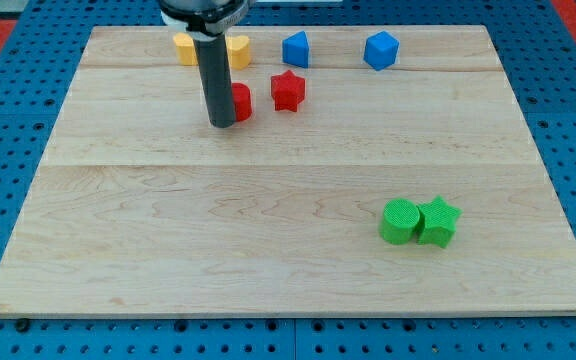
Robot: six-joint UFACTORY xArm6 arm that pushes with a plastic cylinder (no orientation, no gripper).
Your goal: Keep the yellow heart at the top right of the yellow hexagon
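The yellow hexagon sits near the view's top edge of the wooden board, partly hidden by the rod. The yellow heart lies just to its right at about the same height, with the rod crossing between them. My tip rests on the board below both yellow blocks, touching the left side of a red block whose shape is partly hidden.
A red star lies right of the red block. A blue block and a blue cube sit along the top. A green cylinder and green star touch at the lower right. Board edge.
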